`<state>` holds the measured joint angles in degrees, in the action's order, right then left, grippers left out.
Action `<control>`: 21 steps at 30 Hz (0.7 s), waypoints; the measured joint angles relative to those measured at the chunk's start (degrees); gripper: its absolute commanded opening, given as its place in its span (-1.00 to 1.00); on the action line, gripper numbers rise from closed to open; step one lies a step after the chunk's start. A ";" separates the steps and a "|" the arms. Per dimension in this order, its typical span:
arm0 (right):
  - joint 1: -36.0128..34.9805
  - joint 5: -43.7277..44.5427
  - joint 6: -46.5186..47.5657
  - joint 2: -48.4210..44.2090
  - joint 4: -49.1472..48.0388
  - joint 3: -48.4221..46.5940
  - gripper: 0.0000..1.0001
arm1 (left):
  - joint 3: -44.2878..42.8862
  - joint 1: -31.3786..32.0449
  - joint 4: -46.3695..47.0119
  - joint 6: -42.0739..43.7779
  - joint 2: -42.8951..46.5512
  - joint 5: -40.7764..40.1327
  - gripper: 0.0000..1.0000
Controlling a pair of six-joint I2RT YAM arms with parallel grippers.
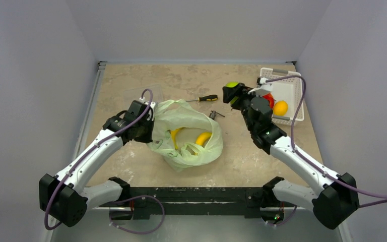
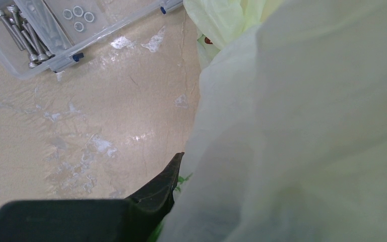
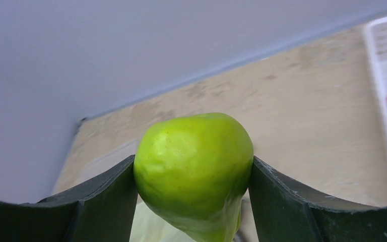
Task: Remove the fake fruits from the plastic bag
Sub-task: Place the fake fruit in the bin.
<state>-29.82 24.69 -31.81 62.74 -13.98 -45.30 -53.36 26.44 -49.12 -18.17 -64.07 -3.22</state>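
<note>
The pale yellow-green plastic bag (image 1: 194, 151) lies crumpled at the table's middle, and fills the right of the left wrist view (image 2: 307, 126). Inside it show two yellow bananas. My left gripper (image 1: 148, 127) is at the bag's left edge, shut on the film. Only one finger (image 2: 156, 194) shows; the bag hides the other. My right gripper (image 1: 232, 93) is shut on the green pear (image 3: 194, 156), held in the air to the right of and beyond the bag, left of the basket.
A white slotted basket (image 1: 293, 83) at the back right holds a red fruit (image 1: 268, 99) and an orange one (image 1: 280, 108). A yellow-and-black screwdriver (image 1: 204, 98) and a small metal part (image 1: 214, 115) lie beyond the bag. A clear box of screws (image 2: 35, 30) sits at the back left.
</note>
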 measured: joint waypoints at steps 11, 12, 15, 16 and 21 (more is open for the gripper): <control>21.18 9.62 -0.33 33.14 12.72 -26.86 -1.00 | 0.00 0.52 0.00 0.00 0.02 0.44 -1.00; 22.56 9.31 -0.31 35.17 13.60 -28.44 -1.00 | 0.00 0.70 0.00 -0.02 0.00 0.42 -1.00; 26.29 8.39 -0.22 39.39 15.30 -31.91 -1.00 | 0.00 1.03 -0.02 -0.02 0.02 0.39 -1.00; 27.43 7.80 -0.17 40.61 15.56 -33.11 -1.00 | 0.00 1.09 -0.04 -0.02 0.02 0.37 -1.00; 33.51 2.43 -0.07 46.84 16.11 -39.21 -0.69 | 0.00 1.20 -0.07 -0.02 0.02 0.24 -1.00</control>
<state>3.68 27.11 -31.88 109.58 2.13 -84.51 -53.36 27.64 -49.19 -18.20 -64.05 -2.98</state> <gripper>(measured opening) 0.685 0.005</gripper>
